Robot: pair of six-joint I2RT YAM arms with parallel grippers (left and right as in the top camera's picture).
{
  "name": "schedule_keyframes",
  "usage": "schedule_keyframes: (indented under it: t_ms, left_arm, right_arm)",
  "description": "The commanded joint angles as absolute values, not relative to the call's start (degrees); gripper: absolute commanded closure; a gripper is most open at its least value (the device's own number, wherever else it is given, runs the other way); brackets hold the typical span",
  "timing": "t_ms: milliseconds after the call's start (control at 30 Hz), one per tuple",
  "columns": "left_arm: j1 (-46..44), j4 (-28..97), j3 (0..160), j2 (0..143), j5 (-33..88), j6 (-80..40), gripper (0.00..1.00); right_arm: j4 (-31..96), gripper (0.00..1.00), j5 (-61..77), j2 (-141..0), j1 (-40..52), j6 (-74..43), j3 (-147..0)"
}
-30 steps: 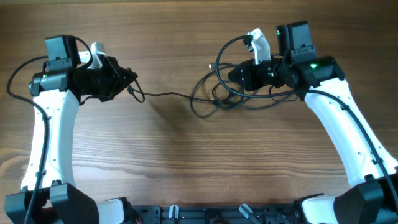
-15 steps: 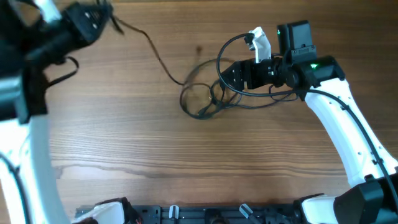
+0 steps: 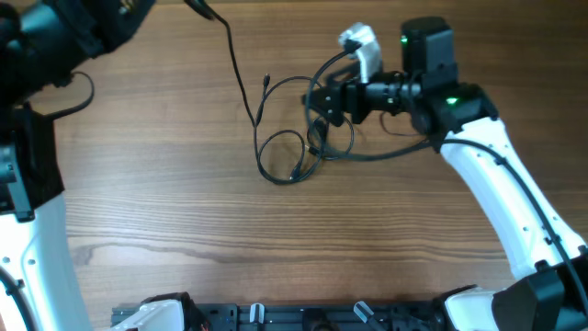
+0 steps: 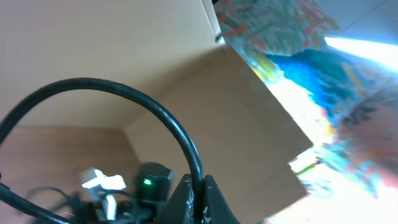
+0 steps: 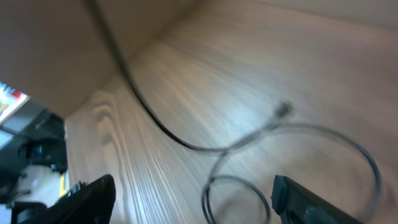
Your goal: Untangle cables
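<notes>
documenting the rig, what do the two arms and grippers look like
The right arm has white shelled links, black joints, a black wire running alongside, a black box with green lights at the wrist, a white piece beside it, and dark fingers. The left arm is likewise white below, black above.

Swings the left gripper (image 4: 200, 199), clamped on one strand, up and away past 10 o'clock, drawing that strand of the cables (image 3: 317, 138) out toward 11 o'clock. Spreads the right gripper (image 3: 317, 97) wide, apparently letting the loosened loops slide toward 8 o'clock.
</notes>
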State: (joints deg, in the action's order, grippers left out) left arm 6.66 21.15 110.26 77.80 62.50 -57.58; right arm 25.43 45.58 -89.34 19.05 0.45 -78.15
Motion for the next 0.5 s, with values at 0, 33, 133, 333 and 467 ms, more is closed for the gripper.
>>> schedule_keyframes:
  t_ms: [0,33,133,333,467]
  left_arm:
    - [3.2,21.6,110.8,77.9,65.6,-64.2,0.96]
    - [2.3,22.3,110.8,77.9,65.6,-64.8,0.96]
    - [0.6,23.4,110.8,77.9,65.6,-66.7,0.96]
    - [-0.6,23.4,110.8,77.9,65.6,-69.5,0.96]
    - [-0.6,23.4,110.8,77.9,66.3,-69.5,0.96]
  right_arm:
    - [19.7,0.15,49.6,-89.0,23.4,3.0,-78.9]
    - [17.3,0.15,49.6,-89.0,24.3,3.0,-78.9]
    - [12.3,0.15,47.8,-89.0,25.8,2.9,-78.9]
    - [5.8,0.16,43.1,-89.6,26.0,2.1,-78.9]
    - [3.5,0.19,42.2,-93.1,26.2,0.4,-78.9]
